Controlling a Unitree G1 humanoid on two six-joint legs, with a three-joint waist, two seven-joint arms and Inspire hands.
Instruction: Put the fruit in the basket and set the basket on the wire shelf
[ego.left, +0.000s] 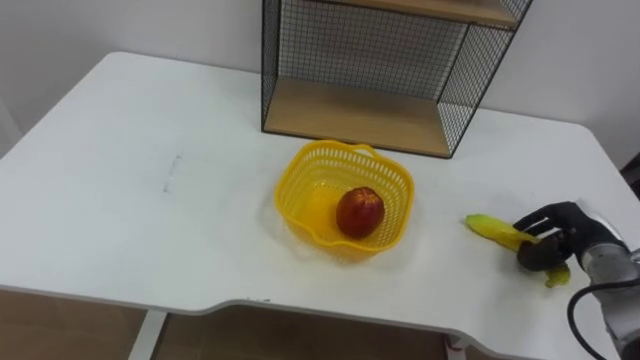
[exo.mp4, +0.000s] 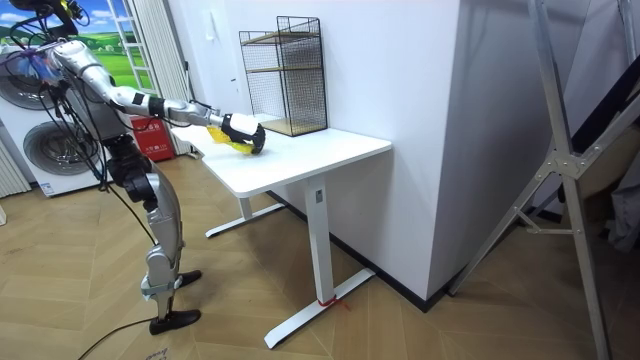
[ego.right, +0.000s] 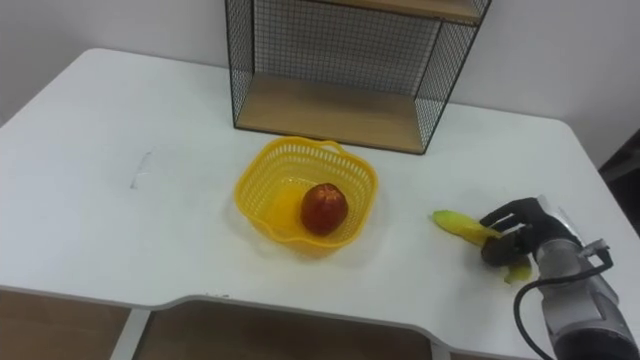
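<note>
A yellow plastic basket (ego.left: 345, 195) stands mid-table in front of the wire shelf, with a red apple (ego.left: 360, 212) inside it. To the right, near the table's right edge, a yellow banana (ego.left: 497, 232) lies on the white table. My right hand (ego.left: 548, 243) has its dark fingers curled over the banana's near end; the tip of the banana sticks out below the hand. In the room view the right arm (exo.mp4: 160, 104) reaches out over the table to the hand (exo.mp4: 243, 132).
The black wire shelf (ego.left: 385, 60) with wooden boards stands at the back of the table (ego.left: 150, 190), against the wall. The table's front edge has a shallow cut-out. In the room view the robot stands at the table's front, washing machines (exo.mp4: 45, 130) behind it.
</note>
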